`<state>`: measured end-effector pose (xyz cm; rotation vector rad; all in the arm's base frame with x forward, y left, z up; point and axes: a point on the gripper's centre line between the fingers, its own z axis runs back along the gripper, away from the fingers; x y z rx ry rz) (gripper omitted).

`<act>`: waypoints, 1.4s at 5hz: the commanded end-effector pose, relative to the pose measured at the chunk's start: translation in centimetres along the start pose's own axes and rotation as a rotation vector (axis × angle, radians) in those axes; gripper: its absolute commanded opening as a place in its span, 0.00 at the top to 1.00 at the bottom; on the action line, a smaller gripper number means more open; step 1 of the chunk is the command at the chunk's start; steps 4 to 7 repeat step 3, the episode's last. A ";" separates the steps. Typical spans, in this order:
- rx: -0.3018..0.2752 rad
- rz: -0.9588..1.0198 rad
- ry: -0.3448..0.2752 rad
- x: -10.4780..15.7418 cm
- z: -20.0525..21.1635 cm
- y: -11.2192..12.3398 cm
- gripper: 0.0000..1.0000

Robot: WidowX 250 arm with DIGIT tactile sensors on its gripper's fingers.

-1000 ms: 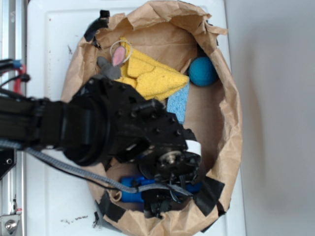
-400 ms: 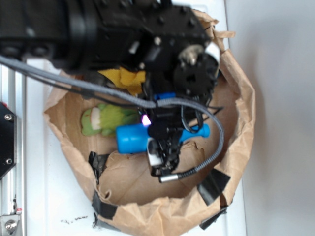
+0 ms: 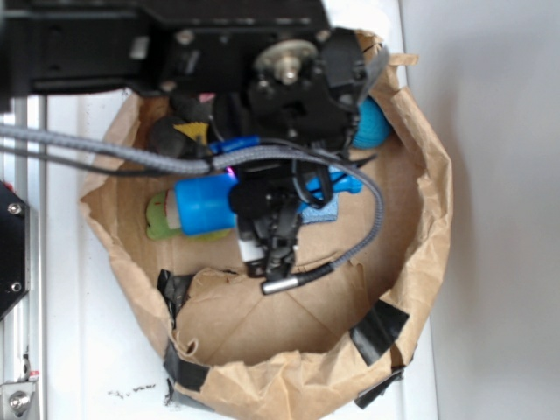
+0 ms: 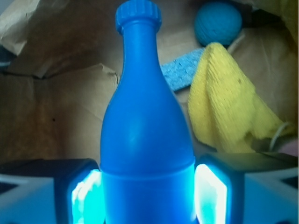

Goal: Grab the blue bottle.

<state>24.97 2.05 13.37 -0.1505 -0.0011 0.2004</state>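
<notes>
A big brown paper bag point(image 3: 411, 219) sits open on a white table point(image 3: 87, 350), with its rim rolled down and bits of black tape point(image 3: 378, 331) stuck on its near side. The black robot arm point(image 3: 114, 39) reaches across the top of the bag and hides much of what is inside. A gray cable point(image 3: 105, 153) loops from the arm down around the gripper point(image 3: 267, 232). The gripper hangs over the middle of the bag, and it has the blue bottle point(image 3: 206, 206) pinched between its two pads. In the wrist view the blue bottle point(image 4: 145, 140) fills the middle, its fat body squeezed on both sides by the glowing pads point(image 4: 210, 196), and its thin neck and cap point away toward the far wall of the bag. The bottle lies sideways over the bag floor, with its fat end to the left and its neck to the right in the outside view. Just under the fat end peeks a green plush toy point(image 3: 157, 219). A yellow cloth point(image 4: 224, 107) lies in a heap behind the bottle. A flat pale-blue sponge point(image 4: 182, 72) rests to the front right of the cloth, and a round teal ball point(image 4: 218, 23) sits beyond it near the bag wall.
</notes>
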 end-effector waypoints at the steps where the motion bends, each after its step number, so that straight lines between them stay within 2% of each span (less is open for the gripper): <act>1: 0.091 0.066 -0.142 0.3 4.5 -0.8 1.00; 2: 0.129 0.083 -0.169 0.3 4.6 -0.7 1.00; 7: 0.124 0.070 -0.165 0.2 4.3 -0.7 1.00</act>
